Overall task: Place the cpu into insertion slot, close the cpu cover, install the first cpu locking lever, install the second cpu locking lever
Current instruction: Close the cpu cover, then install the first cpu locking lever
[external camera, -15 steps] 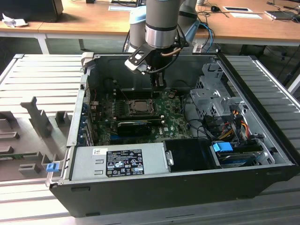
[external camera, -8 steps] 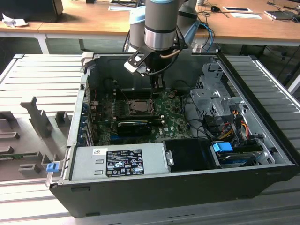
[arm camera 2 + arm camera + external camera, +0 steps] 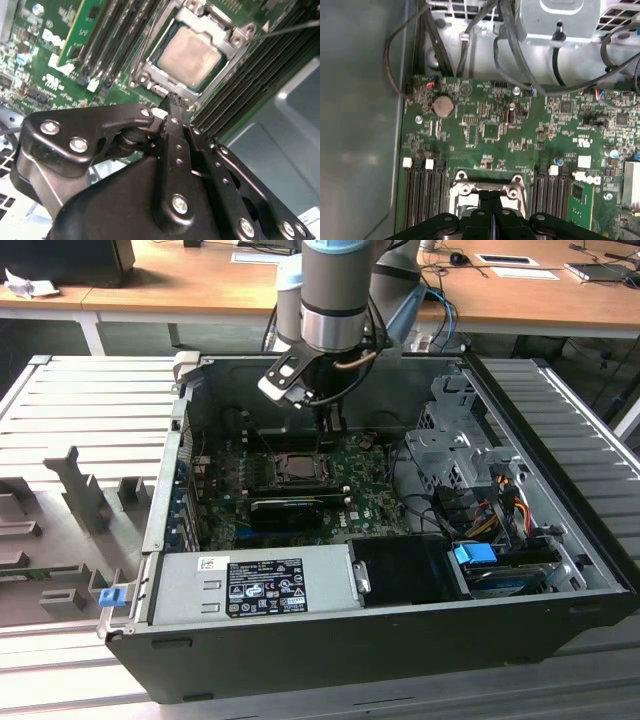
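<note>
An open computer case (image 3: pixel 400 640) lies on a ridged grey table (image 3: pixel 80 400). The robot arm reaches down into the case, with its pincer (image 3: pixel 330 428) hanging just above the green motherboard (image 3: pixel 370 505). In the second wrist view the pincer (image 3: pixel 170 100) has its two fingers pressed together. Nothing is visible between them, and their tips are just beside the socket's edge. The cpu (image 3: pixel 192 55) sits in the socket. Its pale metal top shows through the cpu cover (image 3: pixel 220 25), which lies flat around it.
</note>
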You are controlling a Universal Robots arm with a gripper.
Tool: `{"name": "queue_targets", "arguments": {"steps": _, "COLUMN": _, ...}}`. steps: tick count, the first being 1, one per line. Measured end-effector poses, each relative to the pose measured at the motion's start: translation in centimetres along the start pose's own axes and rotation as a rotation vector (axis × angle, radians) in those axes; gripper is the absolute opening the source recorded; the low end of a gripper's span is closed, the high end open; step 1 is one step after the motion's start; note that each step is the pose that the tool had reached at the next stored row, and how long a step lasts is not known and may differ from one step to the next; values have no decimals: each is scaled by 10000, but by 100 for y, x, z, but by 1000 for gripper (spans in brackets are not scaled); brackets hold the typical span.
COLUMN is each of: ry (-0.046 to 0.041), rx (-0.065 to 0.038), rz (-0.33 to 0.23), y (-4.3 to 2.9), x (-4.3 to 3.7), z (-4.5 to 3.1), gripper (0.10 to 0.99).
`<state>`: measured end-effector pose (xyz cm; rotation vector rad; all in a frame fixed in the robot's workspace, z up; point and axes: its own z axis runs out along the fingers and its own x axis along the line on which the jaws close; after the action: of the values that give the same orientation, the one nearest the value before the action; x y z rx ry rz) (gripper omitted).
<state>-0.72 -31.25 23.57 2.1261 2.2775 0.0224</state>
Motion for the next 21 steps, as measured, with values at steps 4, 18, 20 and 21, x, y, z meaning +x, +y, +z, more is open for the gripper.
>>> {"name": "queue_targets", "arguments": {"steps": 4, "ry": 1, "rx": 0, "rz": 1, "y": -164, "x": 13, "z": 8, "gripper": 106}}
{"name": "queue_targets", "arguments": {"steps": 18, "ry": 1, "rx": -1, "rz": 0, "y": -387, "x": 30, "z": 15, "gripper": 106}}
{"name": "queue_targets", "arguments": {"steps": 20, "ry": 0, "rx": 0, "rz": -1, "y": -387, "x": 30, "z": 12, "gripper": 106}}
{"name": "queue_targets", "arguments": {"steps": 21, "ry": -2, "rx": 1, "rz": 0, "y": -388, "x": 30, "z": 8, "gripper": 106}}
